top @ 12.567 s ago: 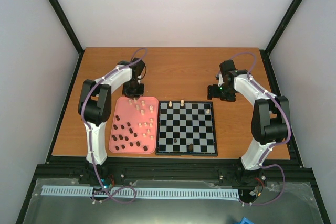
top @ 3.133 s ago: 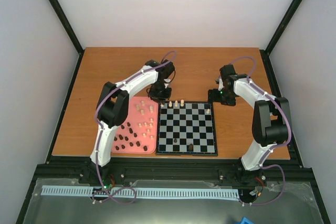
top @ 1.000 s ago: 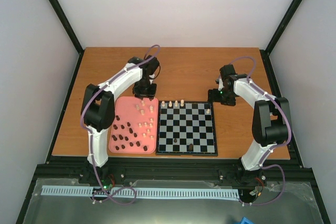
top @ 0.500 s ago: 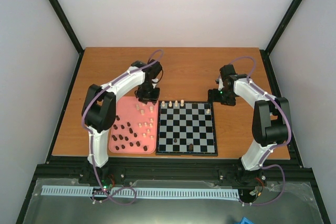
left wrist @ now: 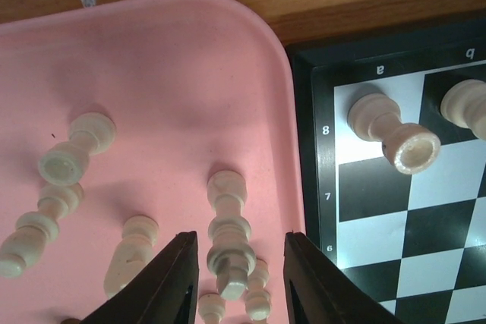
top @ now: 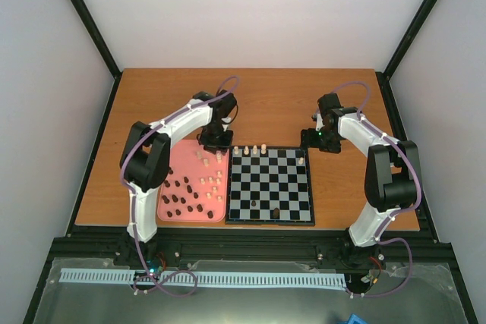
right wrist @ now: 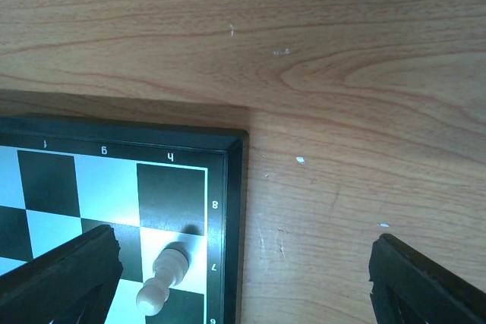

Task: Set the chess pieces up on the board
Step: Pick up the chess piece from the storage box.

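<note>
The board (left wrist: 311,89) has white coordinates on its black border: by its far left corner, upside-down a and b on the far edge, with 8, 7, 6 down the left side. By its far right corner, the far edge reads f, g, h upside down, with 8 and 7 on the right side.

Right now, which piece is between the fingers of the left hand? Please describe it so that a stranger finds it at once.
Find the pink tray left of the board; look at its far corner beside the board. There the left hand brackets one long cream piece; its neighbours are shorter or outside the fingers.
</note>
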`<state>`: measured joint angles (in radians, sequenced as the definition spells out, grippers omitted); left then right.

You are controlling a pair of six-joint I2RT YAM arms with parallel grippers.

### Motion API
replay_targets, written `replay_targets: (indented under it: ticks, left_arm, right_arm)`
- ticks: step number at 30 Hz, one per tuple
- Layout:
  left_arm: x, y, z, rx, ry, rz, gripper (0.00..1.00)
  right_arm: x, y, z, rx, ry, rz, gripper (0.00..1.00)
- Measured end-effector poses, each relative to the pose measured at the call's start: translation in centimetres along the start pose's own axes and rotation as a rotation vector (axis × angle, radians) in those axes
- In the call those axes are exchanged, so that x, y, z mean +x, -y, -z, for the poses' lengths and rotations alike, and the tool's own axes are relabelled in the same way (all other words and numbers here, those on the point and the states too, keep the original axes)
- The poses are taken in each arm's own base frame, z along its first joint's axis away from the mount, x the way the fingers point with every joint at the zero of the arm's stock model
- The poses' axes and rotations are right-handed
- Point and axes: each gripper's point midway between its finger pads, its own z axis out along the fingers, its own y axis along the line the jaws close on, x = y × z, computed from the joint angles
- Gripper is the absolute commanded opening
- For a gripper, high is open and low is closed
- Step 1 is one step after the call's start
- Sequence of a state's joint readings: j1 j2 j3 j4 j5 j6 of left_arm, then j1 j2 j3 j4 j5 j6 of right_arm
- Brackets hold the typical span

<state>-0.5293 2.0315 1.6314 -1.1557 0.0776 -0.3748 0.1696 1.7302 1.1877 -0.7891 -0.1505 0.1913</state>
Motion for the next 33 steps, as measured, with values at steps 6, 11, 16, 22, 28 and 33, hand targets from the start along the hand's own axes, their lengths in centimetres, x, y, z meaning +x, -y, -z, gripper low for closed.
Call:
replay_targets:
  ticks: [6, 11, 16, 22, 28, 33]
  left_arm:
    - [-0.2, 0.0, -0.8, -0.005, -0.005, 0.001, 0.34]
    - [-0.2, -0.1, -1.8, -0.012, -0.023, 0.002, 0.33]
    - [-0.1, -0.3, -2.4, -0.019, -0.033, 0.005, 0.25]
    - [-0.2, -0.6, -2.4, -0.037, -0.028, 0.008, 0.09]
    - [-0.2, -1.0, -2.2, -0.062, -0.027, 0.005, 0.05]
    - [-0.7, -1.1, -0.8, -0.081, -0.014, 0.000, 0.05]
  right_arm:
    - [0.0, 0.0, 0.0, 0.000, 0.000, 0.000, 0.89]
    - [0.0, 0.0, 0.0, 0.000, 0.000, 0.000, 0.89]
    - [0.0, 0.0, 0.0, 0.000, 0.000, 0.000, 0.89]
    - [0.0, 0.0, 0.0, 0.000, 0.000, 0.000, 0.89]
    - [0.0, 0.0, 0.0, 0.000, 0.000, 0.000, 0.89]
    - [0.0, 0.0, 0.0, 0.001, 0.000, 0.000, 0.89]
